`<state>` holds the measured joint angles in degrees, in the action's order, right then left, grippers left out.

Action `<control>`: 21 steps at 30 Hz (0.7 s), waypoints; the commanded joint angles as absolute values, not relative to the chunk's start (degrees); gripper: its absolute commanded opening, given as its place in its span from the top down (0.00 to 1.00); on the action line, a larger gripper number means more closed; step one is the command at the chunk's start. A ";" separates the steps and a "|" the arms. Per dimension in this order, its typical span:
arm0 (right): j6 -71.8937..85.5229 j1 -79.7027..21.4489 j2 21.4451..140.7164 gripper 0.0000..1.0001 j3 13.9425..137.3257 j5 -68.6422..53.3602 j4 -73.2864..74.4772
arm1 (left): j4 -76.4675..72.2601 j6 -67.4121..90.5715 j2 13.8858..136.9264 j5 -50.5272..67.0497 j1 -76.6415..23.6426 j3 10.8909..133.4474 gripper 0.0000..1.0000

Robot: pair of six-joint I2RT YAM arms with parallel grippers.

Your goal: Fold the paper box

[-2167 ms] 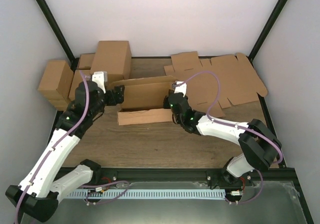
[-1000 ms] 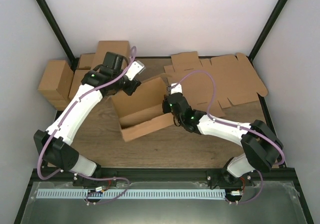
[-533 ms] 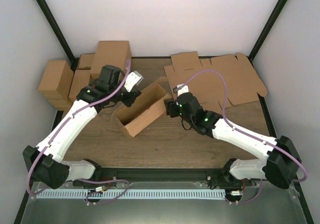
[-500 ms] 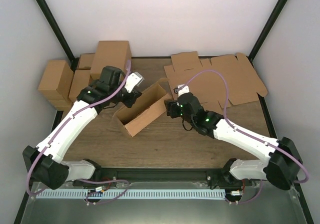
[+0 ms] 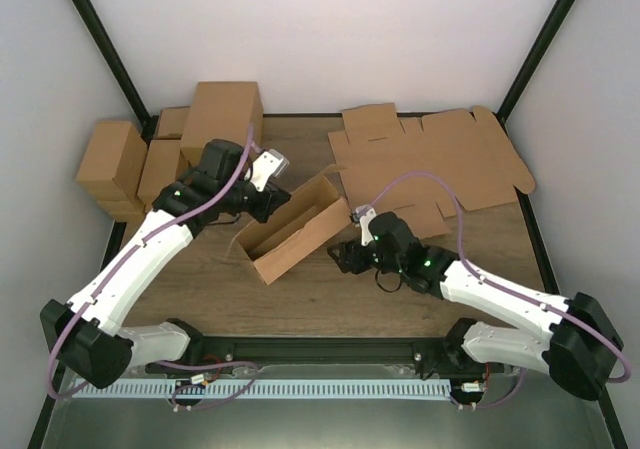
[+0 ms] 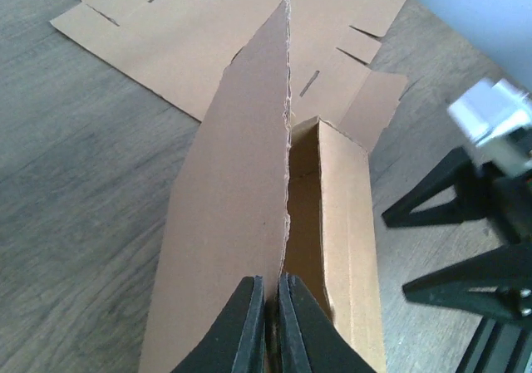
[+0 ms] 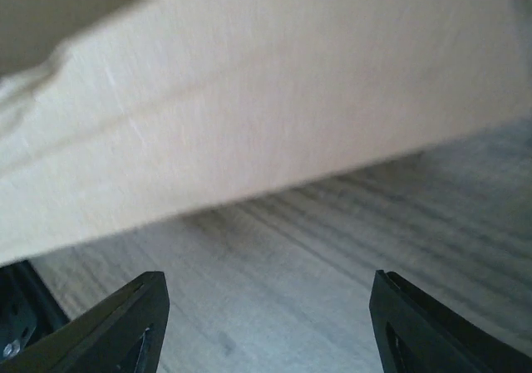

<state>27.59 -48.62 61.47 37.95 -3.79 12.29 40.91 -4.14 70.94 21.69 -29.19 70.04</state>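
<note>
Wood table (image 5: 300,304): paper box (image 5: 290,234), flat cardboard blanks (image 5: 440,159), cartons (image 5: 222,109).

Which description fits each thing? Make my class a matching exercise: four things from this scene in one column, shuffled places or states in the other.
Column A
1. left end effector
2. right end effector
3. paper box
4. flat cardboard sheets

Column B
a. open, holding nothing
b. lying unfolded at the far right
c. pinched shut on a box wall
d. half-formed, open-topped, in the middle

Pairs: 1-c, 2-a, 3-d, 4-b
</note>
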 commanded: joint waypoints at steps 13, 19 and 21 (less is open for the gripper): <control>37.85 -48.78 69.30 0.40 28.06 -15.65 -29.10 | 36.23 5.53 68.56 32.12 -29.36 62.37 0.91; 39.20 -48.77 73.34 0.40 30.41 -18.74 -34.87 | 31.62 9.83 66.87 36.49 -29.31 59.23 0.91; 39.28 -48.78 73.49 0.38 30.70 -17.58 -34.14 | 30.07 11.38 66.63 39.53 -29.35 58.25 0.90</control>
